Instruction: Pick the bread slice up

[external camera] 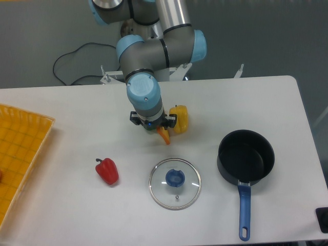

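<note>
The hand points straight down over the table, its fingers hidden under the wrist, so I cannot tell how wide they stand. The bread slice pokes out below it. Nearest sit the glass lid, red bell pepper and saucepan; the yellow bell pepper lies just beyond the slice.

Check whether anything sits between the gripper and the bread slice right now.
Nothing visible does. The bread slice pokes out directly beneath the gripper. The yellow pepper sits close on its right, beside rather than between. How wide the jaws stand I cannot tell.
</note>
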Available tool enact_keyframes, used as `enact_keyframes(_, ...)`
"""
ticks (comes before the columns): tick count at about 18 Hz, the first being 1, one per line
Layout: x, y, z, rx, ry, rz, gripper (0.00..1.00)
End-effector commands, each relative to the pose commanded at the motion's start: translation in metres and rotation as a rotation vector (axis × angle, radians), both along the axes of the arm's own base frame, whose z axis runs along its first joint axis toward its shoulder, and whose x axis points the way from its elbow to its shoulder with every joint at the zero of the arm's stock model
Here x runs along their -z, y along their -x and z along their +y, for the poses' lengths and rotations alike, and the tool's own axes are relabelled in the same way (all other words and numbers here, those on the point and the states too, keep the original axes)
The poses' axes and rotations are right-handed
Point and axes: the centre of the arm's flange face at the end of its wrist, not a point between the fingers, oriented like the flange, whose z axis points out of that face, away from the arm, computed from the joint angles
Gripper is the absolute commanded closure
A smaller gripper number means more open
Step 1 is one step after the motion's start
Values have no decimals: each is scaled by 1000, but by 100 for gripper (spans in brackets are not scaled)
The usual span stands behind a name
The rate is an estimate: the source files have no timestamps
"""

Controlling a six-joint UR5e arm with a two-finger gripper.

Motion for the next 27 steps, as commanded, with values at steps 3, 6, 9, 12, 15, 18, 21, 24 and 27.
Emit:
enact_keyframes(3,-1,1,-1,-3,4,-4,68)
enact_keyframes(6,-4,4,2,3,-2,-1,73)
enact_keyframes(9,-13,8,4,1,-6,-3,78)
enact_keyframes(12,-14,10,6,2,-3,-7,79)
enact_keyframes(15,-24,16,9,-3,-16,-1,79)
enact_keyframes(18,-41,23,13,-4,-19,-2,79)
enact_keyframes(21,-49,28,16,2,-26,-1,88)
enact_keyframes(24,-63,39,17,16,-58,2,88)
enact_keyframes(27,-88,52,21,152,-82,11,88)
